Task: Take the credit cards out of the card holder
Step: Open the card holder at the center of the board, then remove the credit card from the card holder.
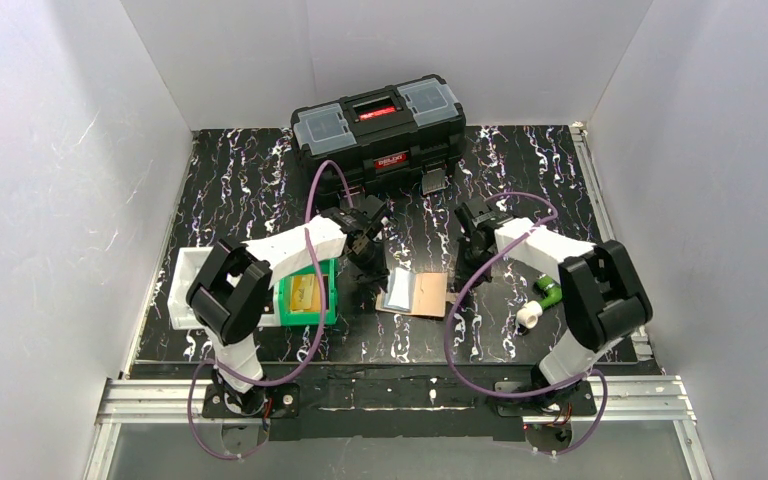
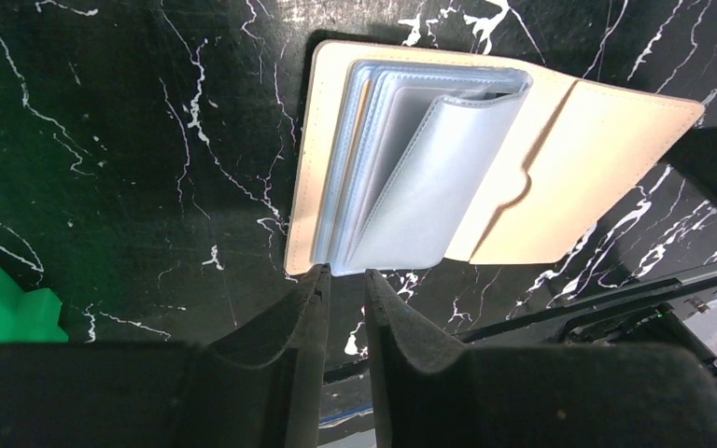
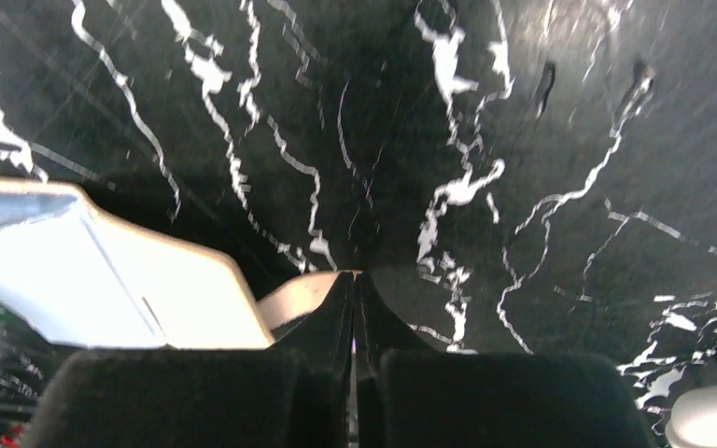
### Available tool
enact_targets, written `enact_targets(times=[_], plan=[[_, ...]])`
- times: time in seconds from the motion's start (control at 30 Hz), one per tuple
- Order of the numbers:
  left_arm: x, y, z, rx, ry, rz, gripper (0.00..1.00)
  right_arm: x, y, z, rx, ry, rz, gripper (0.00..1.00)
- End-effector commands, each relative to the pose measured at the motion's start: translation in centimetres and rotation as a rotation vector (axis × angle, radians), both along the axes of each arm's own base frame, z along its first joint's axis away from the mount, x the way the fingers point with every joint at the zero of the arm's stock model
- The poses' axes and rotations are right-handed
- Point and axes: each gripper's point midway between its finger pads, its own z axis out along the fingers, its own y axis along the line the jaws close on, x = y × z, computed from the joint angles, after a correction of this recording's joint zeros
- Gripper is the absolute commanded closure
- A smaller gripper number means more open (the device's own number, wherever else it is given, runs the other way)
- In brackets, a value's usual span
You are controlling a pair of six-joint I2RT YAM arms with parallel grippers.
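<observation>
The card holder (image 1: 428, 294) lies open on the black marble table, tan inside. A stack of clear, bluish-grey sleeves (image 2: 420, 177) stands folded up from its left half. It also shows in the left wrist view (image 2: 588, 168) and the right wrist view (image 3: 177, 280). No credit card shows apart from the sleeves. My left gripper (image 1: 370, 268) hovers at the holder's near-left edge. Its jaws (image 2: 347, 277) are a narrow gap apart, with bare table between them. My right gripper (image 1: 475, 225) is above the table to the holder's far right, shut and empty (image 3: 355, 280).
A black toolbox (image 1: 380, 125) stands at the back. A green bin (image 1: 328, 300) holding a yellow-tan slab and a white tray (image 1: 182, 285) sit under the left arm. A green and white object (image 1: 540, 300) lies by the right arm.
</observation>
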Motion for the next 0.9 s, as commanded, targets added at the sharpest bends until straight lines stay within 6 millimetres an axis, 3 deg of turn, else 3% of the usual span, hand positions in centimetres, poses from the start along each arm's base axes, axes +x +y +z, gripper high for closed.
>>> enact_targets(times=[0.0,0.17,0.4,0.47,0.57,0.63,0.77,0.8,0.87], plan=[[0.5,0.2,0.3,0.033,-0.017,0.011,0.81,3.3,-0.3,0.1,-0.049,-0.066,-0.016,0.99],[0.9,0.5,-0.3,0.067,-0.021,-0.005,0.83,4.6,0.3,0.4,-0.037,-0.082,-0.011,0.99],[1.6,0.2,-0.6,0.081,-0.026,-0.025,0.85,5.0,1.1,3.3,0.026,-0.146,0.003,0.99],[1.7,0.1,-0.7,0.083,-0.024,-0.029,0.85,5.1,1.2,4.1,0.031,-0.153,0.005,0.91],[1.8,-0.1,-0.6,0.08,-0.025,-0.03,0.86,5.3,1.4,5.7,0.044,-0.183,0.009,0.65],[1.9,-0.1,-0.5,0.079,-0.029,-0.034,0.86,5.3,1.4,7.0,0.046,-0.209,0.01,0.56],[2.0,0.0,-0.2,0.082,-0.037,-0.04,0.86,5.1,1.9,9.8,0.048,-0.262,0.021,0.44],[2.1,0.3,-0.1,0.084,-0.037,-0.034,0.86,4.6,2.7,11.1,0.046,-0.288,0.046,0.43],[2.5,1.2,0.5,0.081,-0.045,-0.011,0.86,3.1,5.8,11.2,0.114,-0.278,0.117,0.42]])
